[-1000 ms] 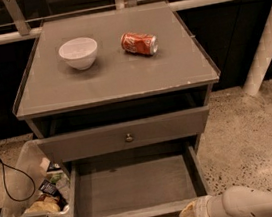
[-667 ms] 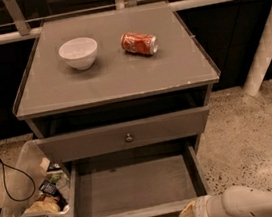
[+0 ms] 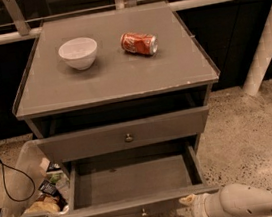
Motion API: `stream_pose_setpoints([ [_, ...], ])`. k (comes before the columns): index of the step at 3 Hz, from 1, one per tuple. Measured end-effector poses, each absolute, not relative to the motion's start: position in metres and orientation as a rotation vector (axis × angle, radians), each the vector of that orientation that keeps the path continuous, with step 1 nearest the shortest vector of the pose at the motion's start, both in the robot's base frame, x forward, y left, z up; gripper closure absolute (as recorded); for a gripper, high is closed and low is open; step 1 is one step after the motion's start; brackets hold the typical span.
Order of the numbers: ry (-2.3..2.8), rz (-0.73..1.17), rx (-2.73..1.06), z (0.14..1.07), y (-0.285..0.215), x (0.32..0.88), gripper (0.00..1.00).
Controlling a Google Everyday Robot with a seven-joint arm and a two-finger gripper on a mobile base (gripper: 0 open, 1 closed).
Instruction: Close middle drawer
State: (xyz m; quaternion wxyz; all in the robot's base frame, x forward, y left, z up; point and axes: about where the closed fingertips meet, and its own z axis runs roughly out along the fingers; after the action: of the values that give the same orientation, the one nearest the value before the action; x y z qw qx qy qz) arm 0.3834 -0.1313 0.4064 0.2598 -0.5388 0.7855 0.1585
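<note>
- One job only: shut the middle drawer [image 3: 131, 182], pulled far out toward the near side, plain grey inside bare to view, front panel along the near edge with a small metal knob [image 3: 143, 212] at its centre.
- Set directly below the taller-fronted drawer [image 3: 169, 126], itself drawn out a little, brass knob [image 3: 128, 138] showing; not the target.
- Low at the near right: gripper [image 3: 192, 212], just beside the right end of the open drawer's front and at about its level. Touching or apart: cannot tell. Open or closed: open.
- From the right, white arm [image 3: 255, 205] held low, probably so as to get in front of the panel and push it toward the far side.
- Judged stage: lined up for the push, push just begun, drawer slightly in from full reach.
- Next move, as a guess: press on the front, nearer the corner than the knob, though an off-centre shove could skew a wide, shallow drawer on its runners.
- On the cabinet top [image 3: 122, 79]: white bowl [image 3: 78, 53] far left, red can [image 3: 139, 43] on its side to the right of it; both well apart from the work, though a hard slam might roll the can.
- Left of the cabinet: clear bin [image 3: 15, 183] of rubbish and a black cable [image 3: 3, 172] on the floor, out of the arm's way.
</note>
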Motion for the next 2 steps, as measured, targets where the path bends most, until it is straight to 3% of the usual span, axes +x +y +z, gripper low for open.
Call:
stream_pose_setpoints([
  [2,2.062,0.380,-1.425,0.417,-0.129,0.481,0.61],
])
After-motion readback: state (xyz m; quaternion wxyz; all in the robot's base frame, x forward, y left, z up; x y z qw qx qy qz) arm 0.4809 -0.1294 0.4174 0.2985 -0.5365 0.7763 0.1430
